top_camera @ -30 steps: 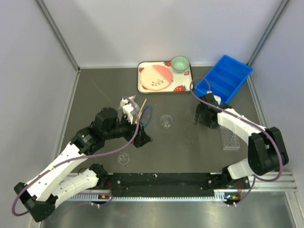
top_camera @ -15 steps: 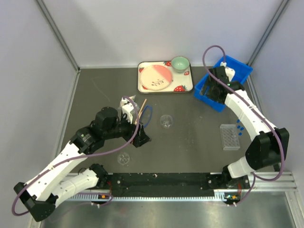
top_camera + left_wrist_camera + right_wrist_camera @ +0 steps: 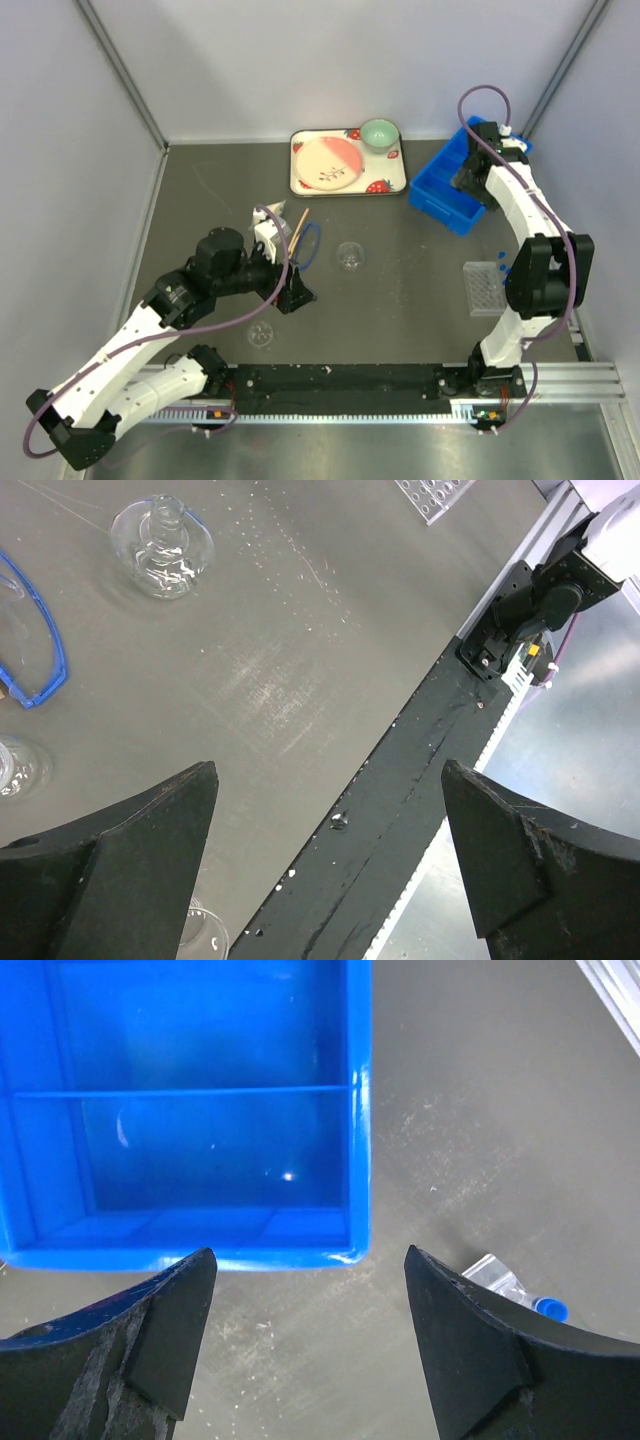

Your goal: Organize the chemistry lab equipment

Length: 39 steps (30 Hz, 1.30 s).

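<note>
Small clear glass beaker (image 3: 162,548) nr blue ring (image 3: 52,635), rim poss. blue-tinted.

— Where's the right arm (image 3: 512,200)?
— Reaching over the blue bin (image 3: 440,185), far right.
— The glassware?
— A small beaker (image 3: 348,256) mid-table, the clear tube rack (image 3: 484,288) right, blue ring (image 3: 320,240) left of the beaker.
</note>
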Tool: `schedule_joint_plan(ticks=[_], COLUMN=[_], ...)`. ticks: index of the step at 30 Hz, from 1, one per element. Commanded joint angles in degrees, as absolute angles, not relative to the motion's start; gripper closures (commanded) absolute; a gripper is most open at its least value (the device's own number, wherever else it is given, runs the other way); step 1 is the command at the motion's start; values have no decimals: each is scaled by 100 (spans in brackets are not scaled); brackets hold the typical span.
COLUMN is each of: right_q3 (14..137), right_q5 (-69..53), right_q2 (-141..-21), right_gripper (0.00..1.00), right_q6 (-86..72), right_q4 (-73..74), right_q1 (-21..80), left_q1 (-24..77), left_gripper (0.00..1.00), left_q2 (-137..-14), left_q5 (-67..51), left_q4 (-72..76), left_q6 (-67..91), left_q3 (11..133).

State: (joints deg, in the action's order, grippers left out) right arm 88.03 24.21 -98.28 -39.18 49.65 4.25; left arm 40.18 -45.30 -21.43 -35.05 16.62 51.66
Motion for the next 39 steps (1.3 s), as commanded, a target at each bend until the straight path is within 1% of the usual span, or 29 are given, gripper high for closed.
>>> schedule_joint_plan(ticks=[1, 12, 15, 18, 19, 22, 26, 27, 29, 30, 32, 33, 39], right_q3=[9193, 9457, 9580, 9624, 9581, 9388, 9229, 9211, 9141, 9123, 9097, 9097, 9070], right_q5=[2672, 2751, 2699, 2523, 2479, 2391, 2285, 2268, 2241, 2224, 2206, 2206, 2338], right_q2=[-10098, -10889, -11135, -11346, -11381, -11452, -11549, -11575, -11593, -11610, -11628, -11654, -11593], right_gripper=[23, 23, 26, 33, 38, 46, 52, 60, 72, 84, 91, 99, 100], right_q6=[-3973, -3885, -3850, -3850, -3867, -3885, -3824, -3815, -3797, -3788, -3762, -3736, -3613], right_q4=[5098, 5054, 5019, 4992, 4957, 4782, 4650, 4632, 4553, 4535, 4509, 4491, 4474], right_q1=[141, -211, -246, -237, -237, -237, -246, -237, -237, -237, -237, -237, -237], left_q1=[3990, 3990, 3990, 3990, 3990, 3990, 3990, 3990, 3990, 3990, 3990, 3990, 3990], left_gripper=[1, 1, 1, 1, 1, 1, 1, 1, 1, 1, 1, 1, 1], left_q2=[-4465, -4500, -4518, -4553, -4561, -4588, -4606, -4614, -4606, -4605, -4597, -4588, -4535], left_q5=[-2250, -2162, -2110, -2092, -2083, -2083, -2074, -2074, -2066, -2065, -2057, -2057, -1978], left_q4=[-3559, -3770, -3806, -3814, -3814, -3806, -3806, -3814, -3806, -3814, -3823, -3823, -3902], left_q6=[1679, 1643, 1635, 1652, 1678, 1687, 1687, 1687, 1696, 1696, 1696, 1696, 1696], left_q3=[5238, 5300, 5317, 5317, 5309, 5317, 5326, 5326, 5326, 5326, 5317, 5317, 5326])
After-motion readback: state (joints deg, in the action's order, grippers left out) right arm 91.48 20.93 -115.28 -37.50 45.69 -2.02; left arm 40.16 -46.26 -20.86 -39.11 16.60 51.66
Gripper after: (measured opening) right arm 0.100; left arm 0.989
